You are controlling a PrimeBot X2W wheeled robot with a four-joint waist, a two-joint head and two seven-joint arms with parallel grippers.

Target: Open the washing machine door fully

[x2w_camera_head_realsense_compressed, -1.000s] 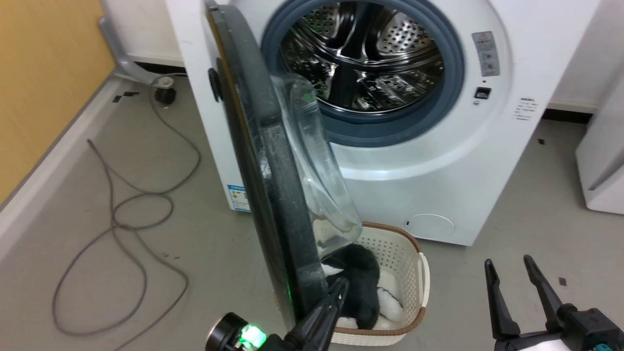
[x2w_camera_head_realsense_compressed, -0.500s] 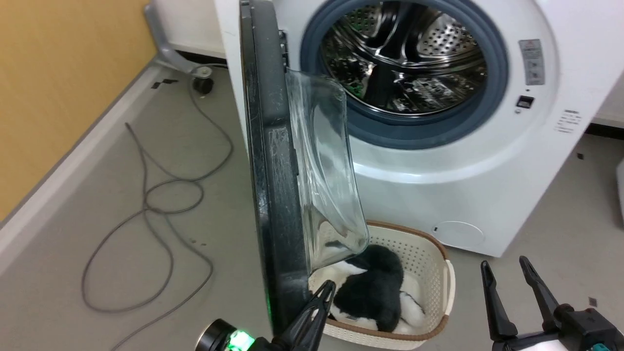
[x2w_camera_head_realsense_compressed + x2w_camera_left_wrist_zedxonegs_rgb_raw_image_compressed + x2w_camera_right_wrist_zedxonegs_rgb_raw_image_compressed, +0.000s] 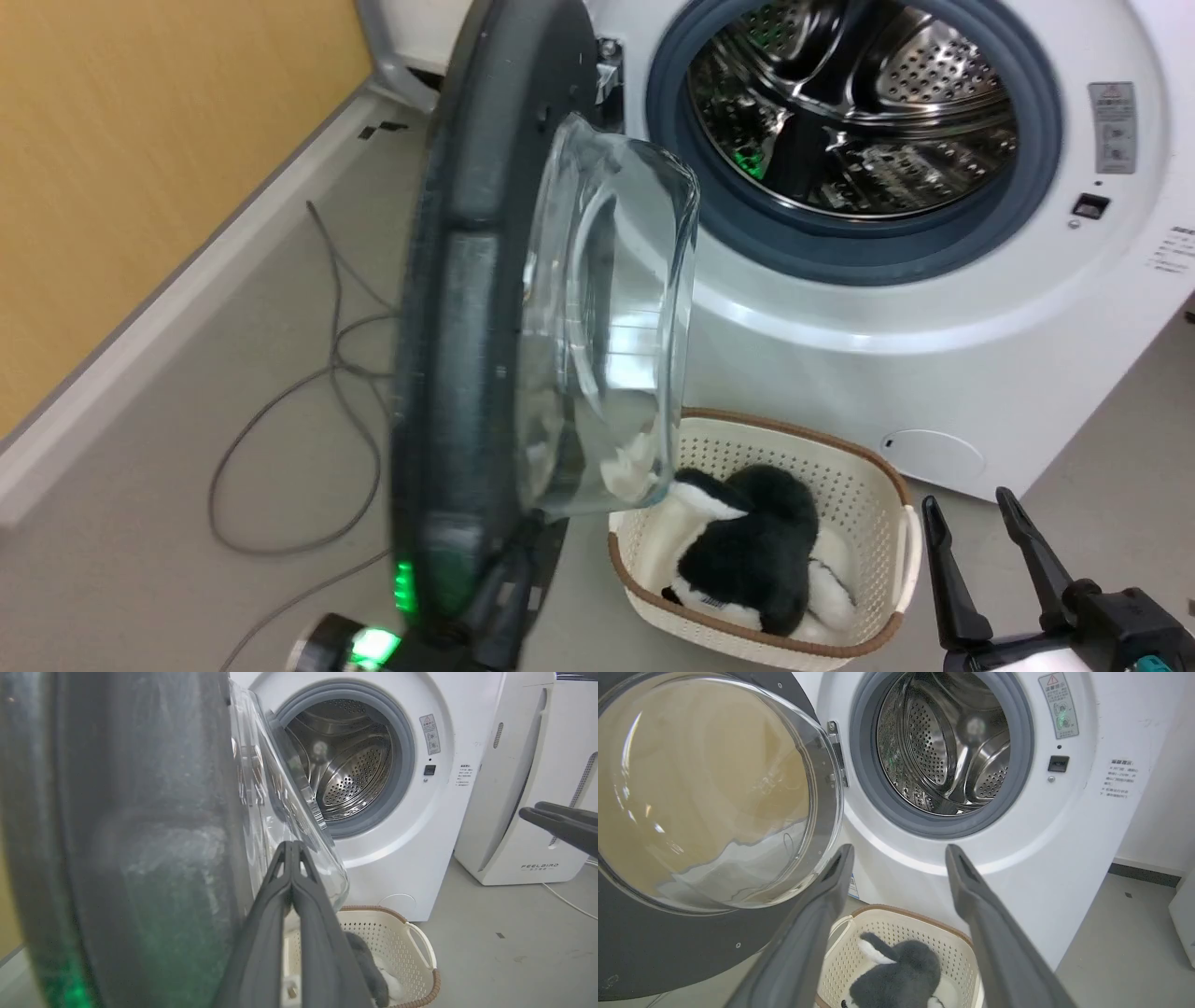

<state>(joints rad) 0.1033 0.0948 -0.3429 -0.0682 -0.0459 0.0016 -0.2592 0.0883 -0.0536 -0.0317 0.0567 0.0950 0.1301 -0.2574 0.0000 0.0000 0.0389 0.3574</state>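
Note:
The washing machine door (image 3: 467, 308), a black disc with a bulging glass bowl (image 3: 607, 317), stands swung out to the left of the white machine (image 3: 840, 373), baring the steel drum (image 3: 859, 103). My left gripper (image 3: 512, 574) is blurred at the door's lower inner rim. In the left wrist view that gripper (image 3: 290, 845) is shut, fingers pressed together with nothing between them, right beside the door (image 3: 140, 835). My right gripper (image 3: 971, 527) hangs open at the lower right, apart from everything. Its wrist view shows the right gripper (image 3: 899, 851) open before the machine, door (image 3: 668, 952) at left.
A cream basket (image 3: 878, 485) holding a black-and-white plush toy (image 3: 756, 551) sits on the floor under the drum opening. A grey cable (image 3: 280, 411) loops on the floor left of the door, by the yellow wall (image 3: 140, 140). A white appliance (image 3: 514, 788) stands right of the machine.
The door has swung farther open to the left, now showing its inner face, and my left gripper has gone with it. The camera has turned leftward. The right gripper is unchanged.

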